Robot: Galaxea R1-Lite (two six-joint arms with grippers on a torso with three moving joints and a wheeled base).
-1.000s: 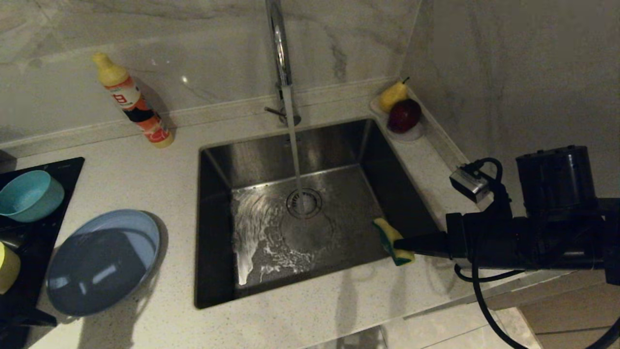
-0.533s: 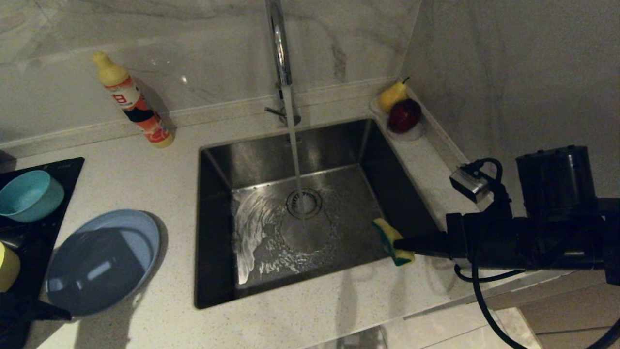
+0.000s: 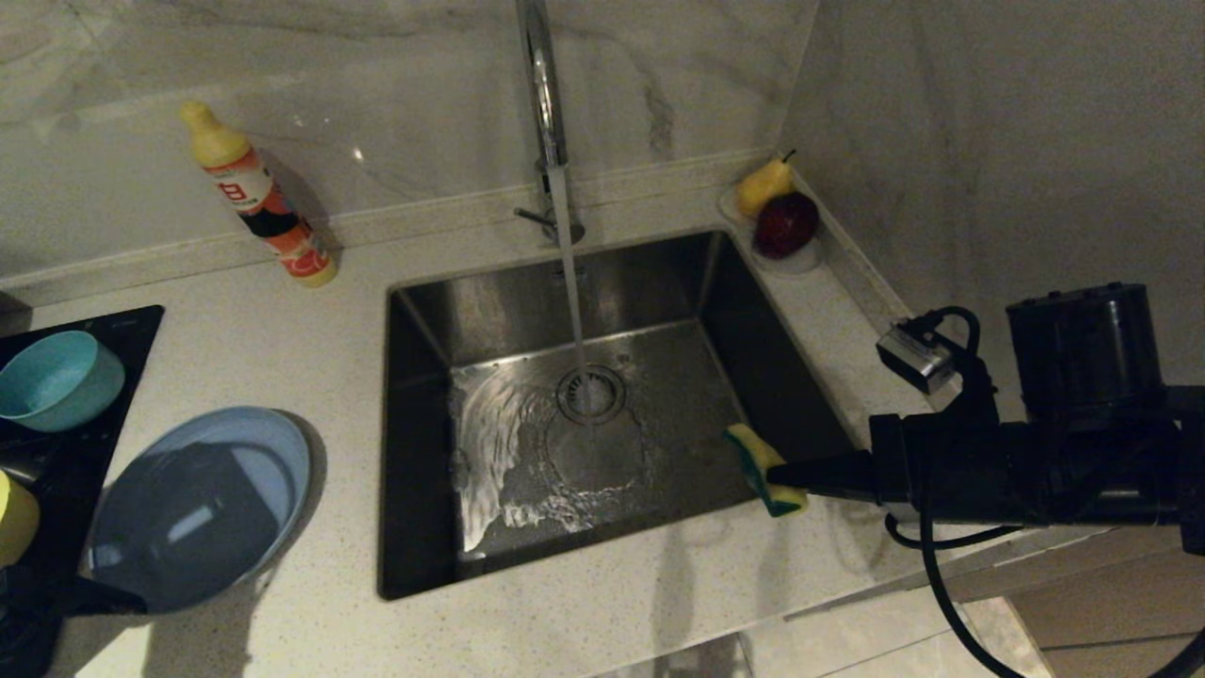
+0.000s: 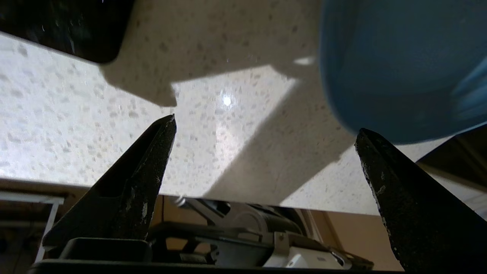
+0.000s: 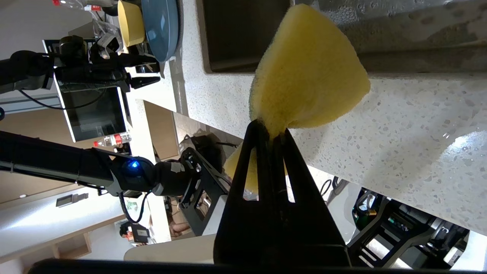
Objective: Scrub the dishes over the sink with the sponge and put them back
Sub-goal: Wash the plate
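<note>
Left end effector (image 4: 264, 125) spread empty beside plate (image 4: 399, 64), barely in head view, right end effector (image 5: 272, 131) pinching sponge (image 5: 308, 72)

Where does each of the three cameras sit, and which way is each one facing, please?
Head: above, looking down at the sink; right gripper shows.
Left wrist: behind the open left gripper, facing the counter and blue plate.
Right wrist: behind the fingers pinching the sponge.
Shared: plate, sponge, counter.
</note>
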